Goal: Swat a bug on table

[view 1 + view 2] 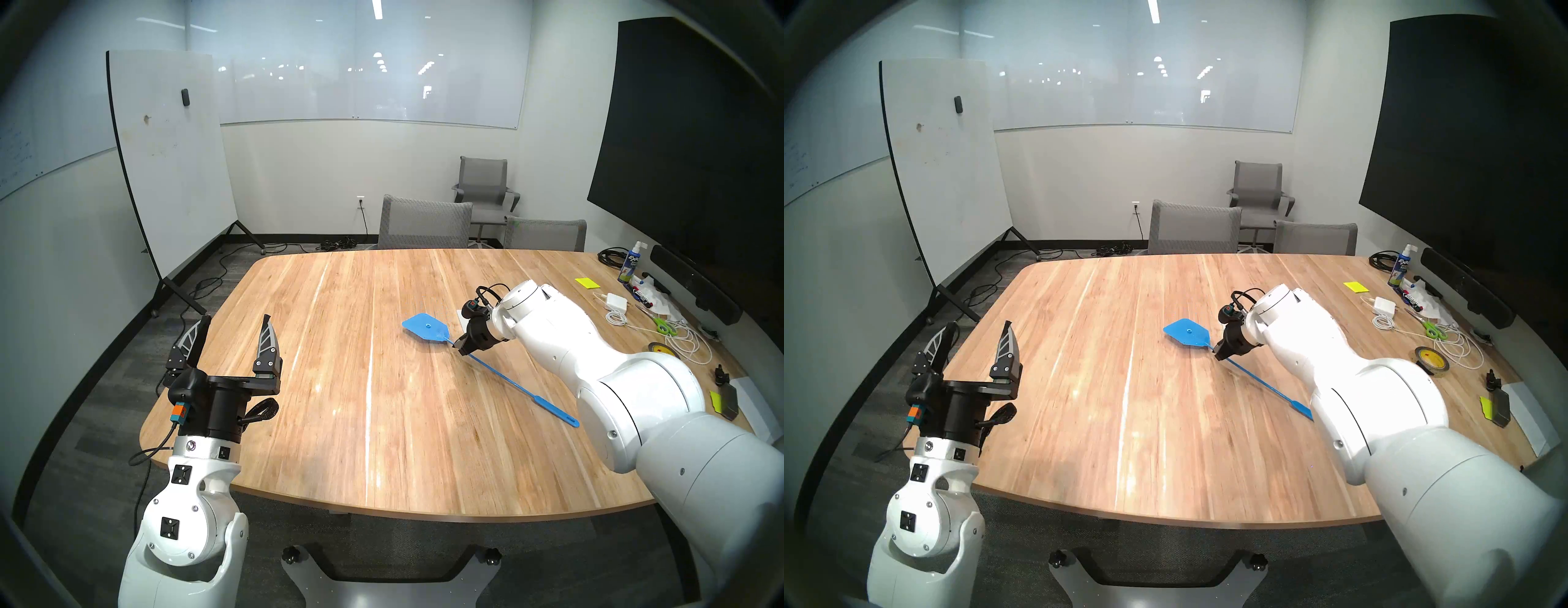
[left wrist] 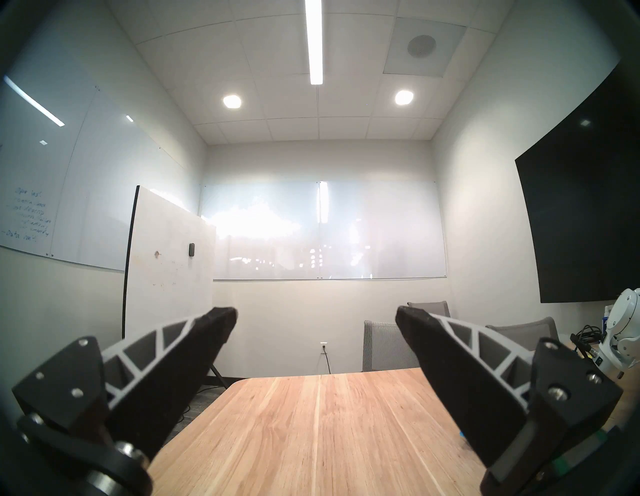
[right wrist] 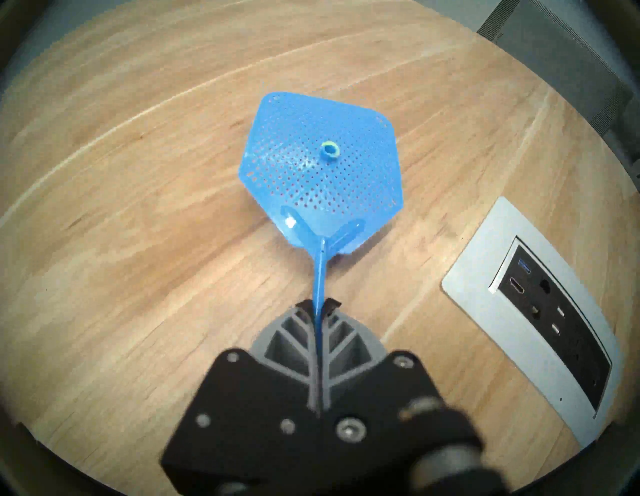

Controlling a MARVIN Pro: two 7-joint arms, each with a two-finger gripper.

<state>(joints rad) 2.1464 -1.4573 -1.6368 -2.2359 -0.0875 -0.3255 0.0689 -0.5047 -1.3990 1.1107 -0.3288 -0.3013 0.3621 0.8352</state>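
The right hand (image 3: 320, 308) is pressed together on the thin shaft of a blue fly swatter (image 3: 320, 173), pinching it just behind the point where the shaft forks into the head. In the right wrist view the shaft runs straight up out of the closed fingertips, and the perforated mesh head spreads out just beyond them, low over the table (image 3: 138, 242); whether the mesh touches the wood I cannot tell. A small raised ring (image 3: 329, 151) with a green rim sits near the middle of the head. To the right of the hand in that view, a white-framed outlet panel (image 3: 540, 322) is set into the tabletop, near the swatter but apart from it.

From the head views the right hand (image 1: 462, 349) tilts downward over the middle of the table (image 1: 339, 382), the swatter head (image 1: 426, 331) ahead of it toward the table's centre, and the long handle (image 1: 522, 392) trailing back behind the hand under the right arm.

The bug cannot be made out in any view: no dark speck shows on the bare wood around the swatter, and what lies under the mesh is too fine to tell.

The left hand (image 1: 235, 335) is raised off the near left corner of the table, fingers spread wide and holding nothing; its wrist view looks between the two fingers (image 2: 194, 350) across bare tabletop toward the far wall.
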